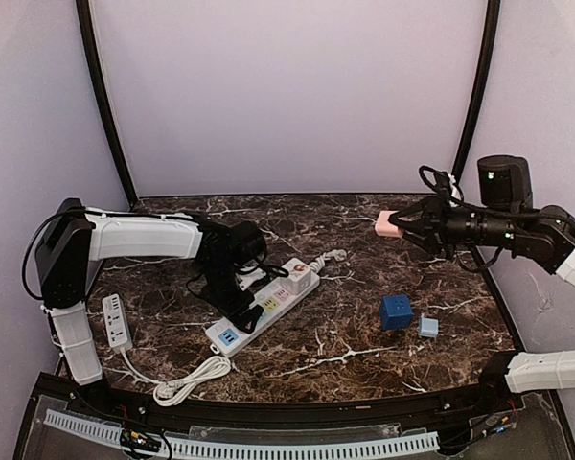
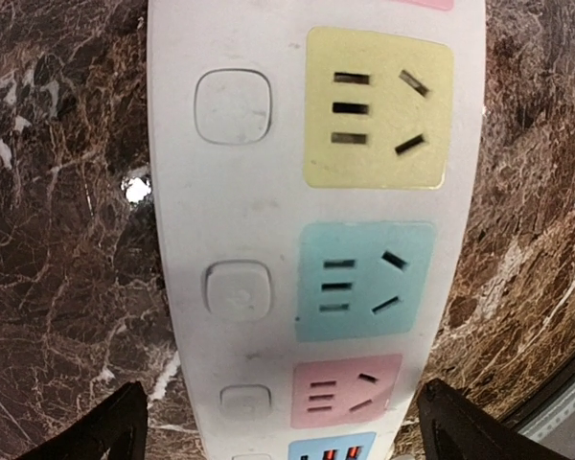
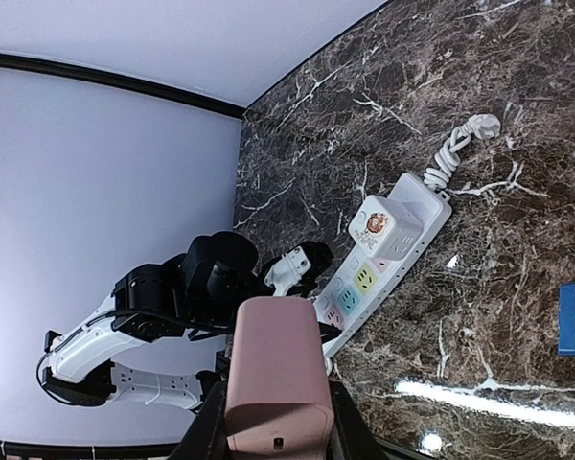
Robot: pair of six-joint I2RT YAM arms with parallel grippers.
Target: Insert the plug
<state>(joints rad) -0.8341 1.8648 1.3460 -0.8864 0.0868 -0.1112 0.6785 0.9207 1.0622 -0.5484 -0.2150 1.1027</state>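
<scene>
Now the pink rectangular plastic plug [image 3: 276, 374] sits clamped between the right gripper's [image 1: 402, 226] fingers; the left gripper [image 2: 278, 398] gapes over the long white power strip [image 2: 225, 201].

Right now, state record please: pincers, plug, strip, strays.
left pincer: open, over the power strip, straddling it
right pincer: shut on pink plug, held up in the air
pink plug: not inserted
sockets in left wrist view: empty
strays: blue cube, light-blue cube beside it, small strip at left
</scene>
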